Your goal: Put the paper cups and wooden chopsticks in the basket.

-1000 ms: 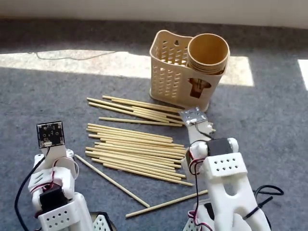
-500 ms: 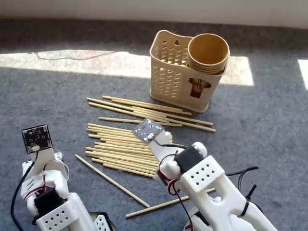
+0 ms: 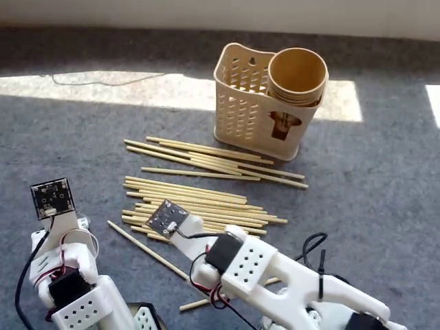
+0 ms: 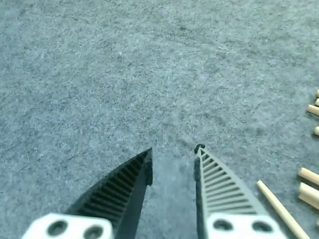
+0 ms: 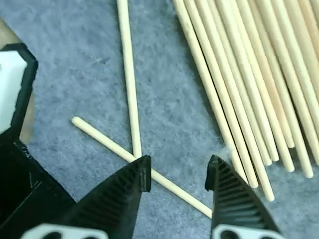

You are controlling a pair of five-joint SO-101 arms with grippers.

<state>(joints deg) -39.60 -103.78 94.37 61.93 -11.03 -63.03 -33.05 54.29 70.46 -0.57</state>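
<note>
Wooden chopsticks (image 3: 199, 206) lie loose on the carpet (image 3: 385, 179) in front of the basket (image 3: 240, 103), none inside it yet. A thin fan sits just before its front wall, a thicker bundle lies farther out, and two stray sticks (image 5: 127, 74) cross each other farthest from the basket. The paper cups (image 3: 297, 75) are already in the basket, a nested stack seated in one end with the mouth tipped out over the rim, so that part of the task looks done. The right gripper (image 5: 177, 174) hangs low on the side of the bundle away from the basket, jaws apart and holding nothing, with the crossing of the two strays just by one fingertip. My reading is that it is lined up to take a single loose stick rather than bite into the packed bundle, where a pinch would likely catch several. The left gripper (image 4: 172, 154) is likewise spread and empty over bare carpet, beside the bundle and well apart from the basket, probably parked out of the way. The surface is grey short-pile carpet, which may let thin sticks settle in a little. Beyond the basket a band of sunlight (image 3: 103, 89) crosses the floor, a thin cable (image 3: 89, 79) lies in it, and a pale wall (image 3: 206, 10) closes the room.
</note>
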